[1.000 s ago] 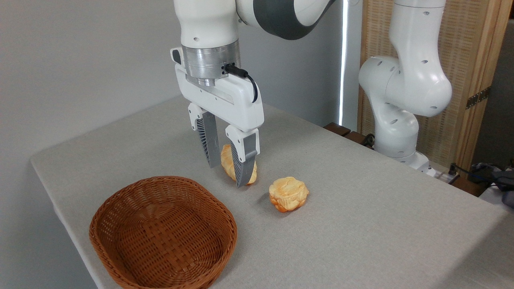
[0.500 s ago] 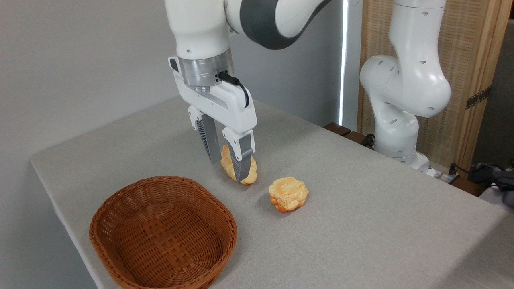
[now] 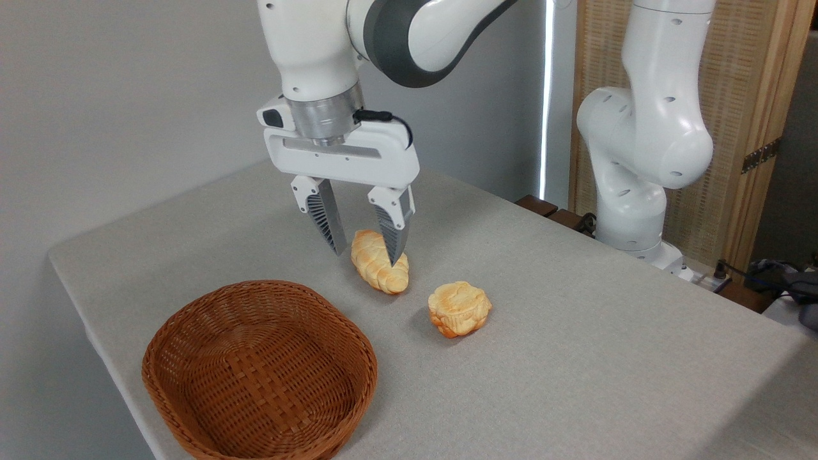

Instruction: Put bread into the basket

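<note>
Tool spread wide, poised over bread; long axis running back-left to front-right, basket lying front-left.

Gripper over bread, jaws spread, one finger each side; right finger overlaps bread's right side in view, contact cannot be told. Round bun just beside bread toward table's right edge, small gap between them. Basket at table's front-left corner, near bread, open cloth strip between. Bare tabletop along left edge, far corner behind gripper, whole right half. Arm base stands off far right edge.
</note>
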Controlling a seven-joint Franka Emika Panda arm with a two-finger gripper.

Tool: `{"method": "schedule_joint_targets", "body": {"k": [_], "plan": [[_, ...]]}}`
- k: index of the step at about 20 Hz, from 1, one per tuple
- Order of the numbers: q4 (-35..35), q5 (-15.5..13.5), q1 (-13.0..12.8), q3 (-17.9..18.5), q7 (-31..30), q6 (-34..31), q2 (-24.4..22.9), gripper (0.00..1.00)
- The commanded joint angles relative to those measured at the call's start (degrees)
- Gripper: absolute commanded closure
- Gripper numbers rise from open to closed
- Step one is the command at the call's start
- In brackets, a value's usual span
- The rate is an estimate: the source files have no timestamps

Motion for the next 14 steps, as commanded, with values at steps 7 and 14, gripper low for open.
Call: {"method": "schedule_joint_targets", "body": {"k": [7, 14], "plan": [[-11.4, -0.4, -4.6, 0.5, -23.4, 10.8, -6.4, 0.00], [-15.6, -0.1, -6.1, 0.5, -28.7, 15.8, -8.1, 0.00]]}}
